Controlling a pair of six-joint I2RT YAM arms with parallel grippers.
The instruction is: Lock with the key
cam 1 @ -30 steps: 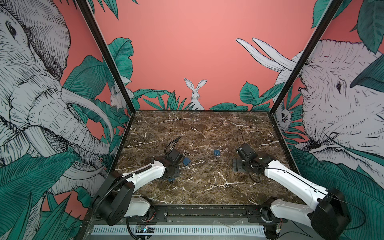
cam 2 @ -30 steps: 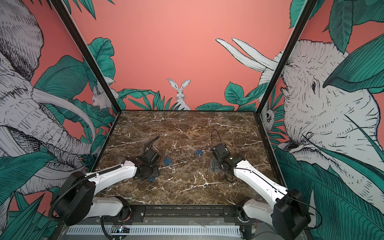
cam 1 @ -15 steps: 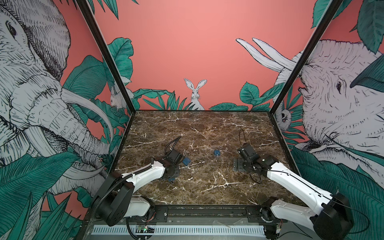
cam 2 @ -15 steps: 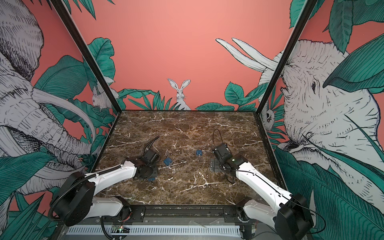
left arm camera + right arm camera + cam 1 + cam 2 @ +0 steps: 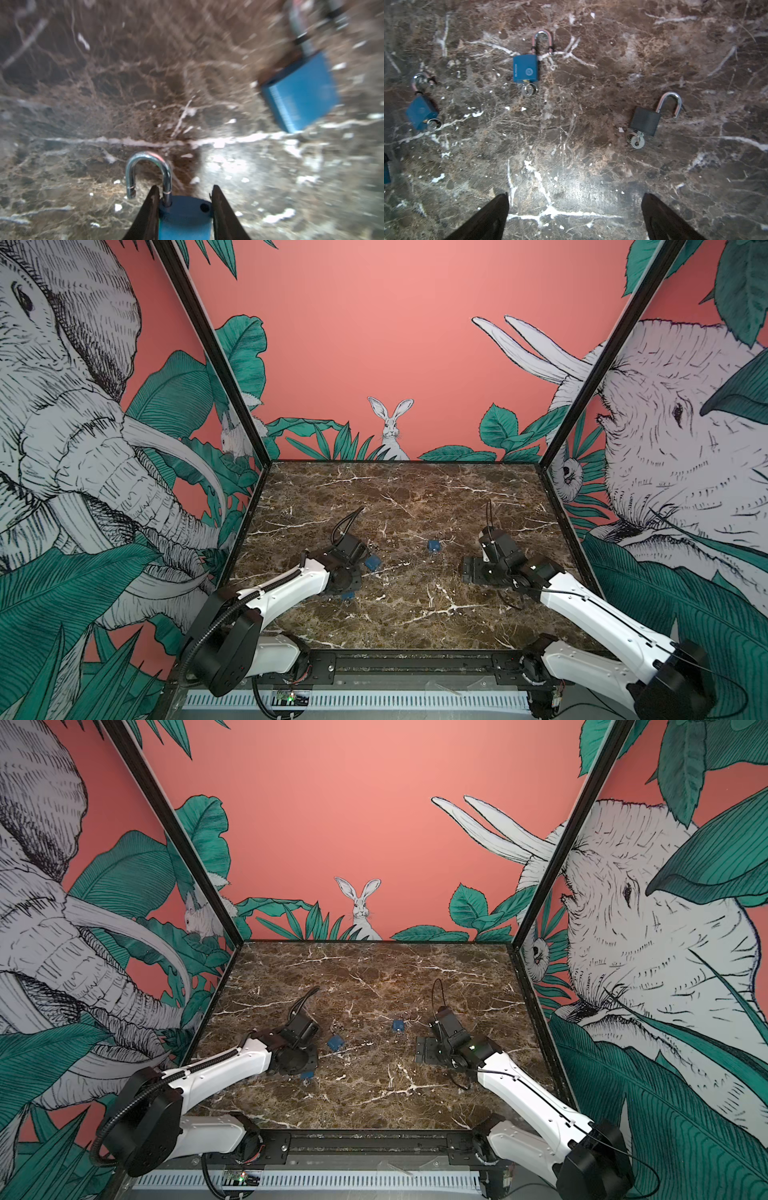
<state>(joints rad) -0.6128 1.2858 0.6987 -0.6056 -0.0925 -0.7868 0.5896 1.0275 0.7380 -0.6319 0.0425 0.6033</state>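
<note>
My left gripper [image 5: 185, 187] is shut on the body of a blue padlock [image 5: 185, 216], one finger on each side. Its silver shackle [image 5: 148, 172] is swung open. Any key in it is hidden. In both top views this padlock [image 5: 348, 596] [image 5: 306, 1075] shows just under the left gripper, near the table's front left. My right gripper [image 5: 575, 194] stands open above bare marble, holding nothing. Ahead of it lie a black padlock [image 5: 645, 121] with open shackle and a key [image 5: 636, 141] in its base.
Two more blue padlocks lie on the marble table [image 5: 415, 497], one at mid-table [image 5: 434, 546] [image 5: 526, 68] and one beside the left arm [image 5: 372, 562] [image 5: 421, 113] [image 5: 301, 93]. Each has a key in its base. Painted walls close in the left, right and back sides.
The left jaws have narrowed onto the blue padlock. The right arm has barely shifted and its jaws stay wide.
</note>
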